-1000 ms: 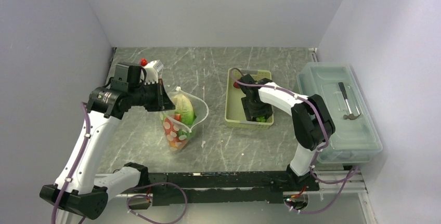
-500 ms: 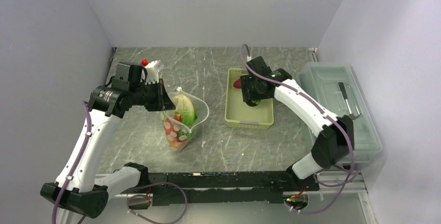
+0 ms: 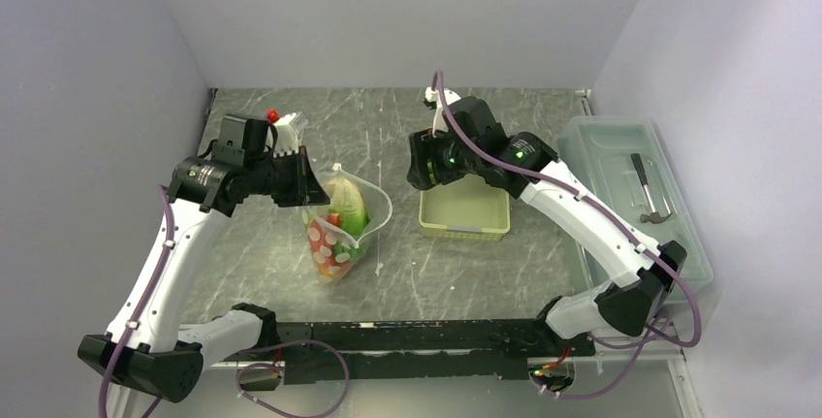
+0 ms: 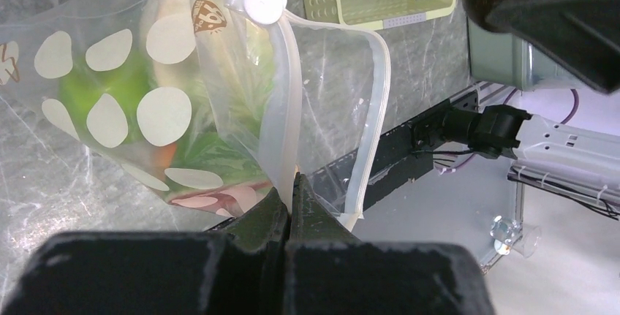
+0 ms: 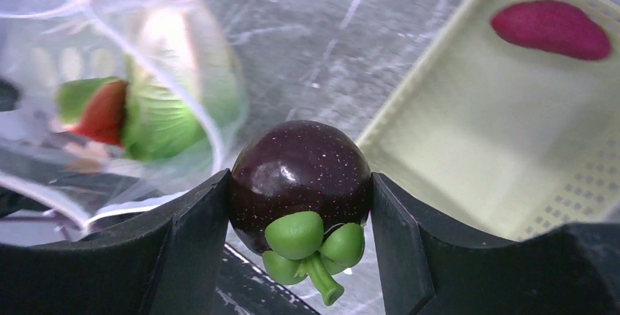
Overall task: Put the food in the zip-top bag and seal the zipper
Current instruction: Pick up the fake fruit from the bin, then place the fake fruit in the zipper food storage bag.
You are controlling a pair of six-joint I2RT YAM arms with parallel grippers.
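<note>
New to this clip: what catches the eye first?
A glossy dark purple fruit with a green stem, clamped in the jaws of the right gripper. To its left, the left gripper pinches the mouth of the dotted bag, holding it open with food inside.

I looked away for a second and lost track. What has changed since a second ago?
The right gripper has lifted out of the basket, shut on a dark purple fruit, and swung left toward the bag. The left gripper still pinches the bag's rim, keeping the mouth open. Bag and basket have not moved.
</note>
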